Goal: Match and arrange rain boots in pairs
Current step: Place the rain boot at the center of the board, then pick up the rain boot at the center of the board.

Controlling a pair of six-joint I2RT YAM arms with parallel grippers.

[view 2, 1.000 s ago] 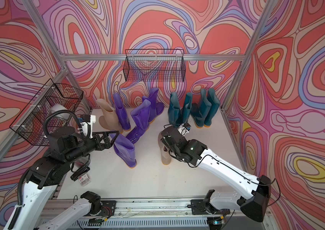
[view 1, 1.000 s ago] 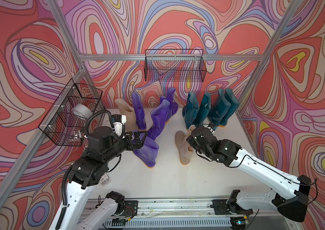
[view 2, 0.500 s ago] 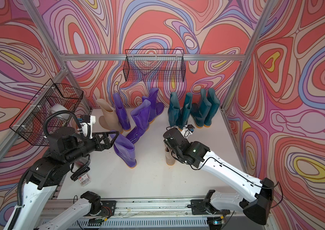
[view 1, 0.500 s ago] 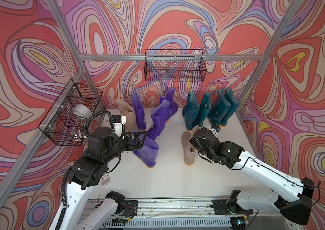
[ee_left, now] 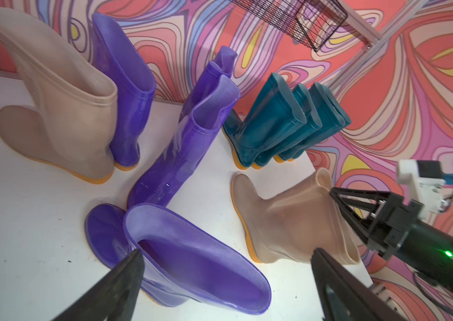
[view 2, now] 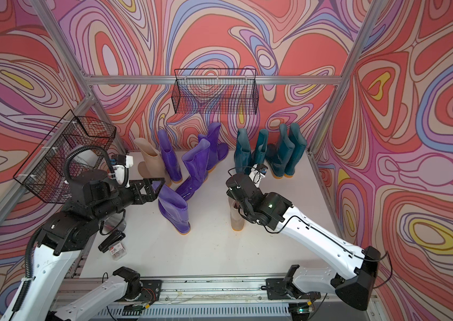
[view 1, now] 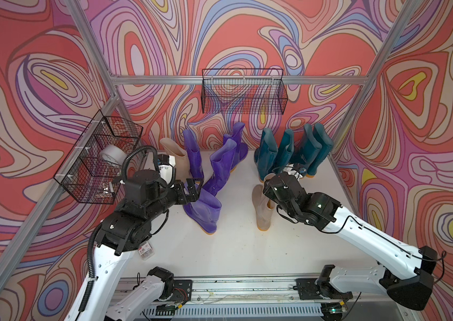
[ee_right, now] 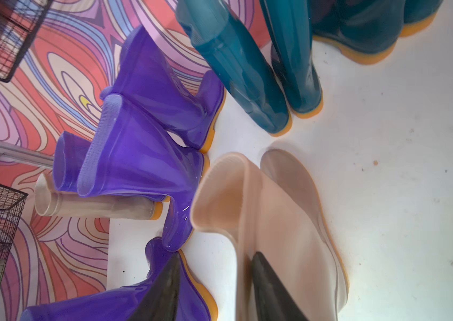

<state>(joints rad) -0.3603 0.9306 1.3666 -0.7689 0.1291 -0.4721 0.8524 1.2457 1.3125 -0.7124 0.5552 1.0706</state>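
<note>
Right pincer [ee_right: 217, 255]: jaws parted, straddling cuff of beige boot [view 1: 261, 211], one finger inside shaft, one outside; no clamp seen. Boot upright on table [view 1: 233, 250], right of centre in both top views.

Left pincer [ee_left: 226, 251]: wide open at cuff of near purple boot [view 1: 205, 211], left of centre; contact unclear.

Upper middle, left to right: second beige boot [view 1: 174, 155], three purple boots [view 1: 221, 166], four teal boots [view 1: 289, 152].

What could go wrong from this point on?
1. The right gripper stands open astride the beige boot's cuff, one finger inside; withdrawing could snag the cuff and tip the boot.
2. The left gripper is open at the front purple boot, beside the leaning purple boot; lifting it may topple the leaning one.
</note>
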